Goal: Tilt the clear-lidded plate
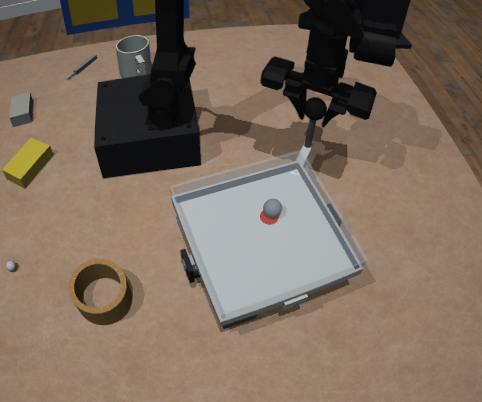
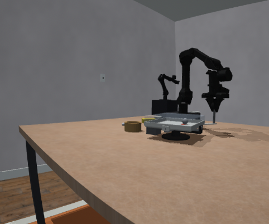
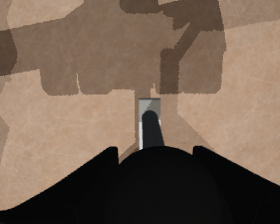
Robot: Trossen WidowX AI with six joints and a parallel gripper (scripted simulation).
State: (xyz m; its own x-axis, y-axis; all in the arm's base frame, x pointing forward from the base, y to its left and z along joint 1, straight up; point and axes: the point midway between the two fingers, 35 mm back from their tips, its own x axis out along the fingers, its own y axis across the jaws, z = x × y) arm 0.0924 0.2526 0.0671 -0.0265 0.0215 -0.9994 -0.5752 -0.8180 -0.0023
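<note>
The grey plate [image 1: 268,242] with a clear lid sits on a black pedestal [image 2: 176,136] in the middle of the table. The steel ball [image 1: 272,207] rests over the red printed spot [image 1: 268,217], covering its upper part. A thin grey handle rod [image 1: 309,142] rises from the plate's far corner and ends in a black knob [image 1: 315,107]. My gripper [image 1: 315,114] is shut on that knob, above the corner. In the wrist view the knob [image 3: 164,197] fills the bottom and the rod [image 3: 149,125] runs down to the plate's corner. The plate looks close to level in the side view [image 2: 174,123].
A wooden ring [image 1: 98,289] and a small grey ball [image 1: 11,265] lie left of the plate. A yellow block [image 1: 27,161], a grey block [image 1: 21,108], a screwdriver [image 1: 82,66] and a mug [image 1: 133,55] stand at the back left. The arm's black base [image 1: 145,127] is behind the plate.
</note>
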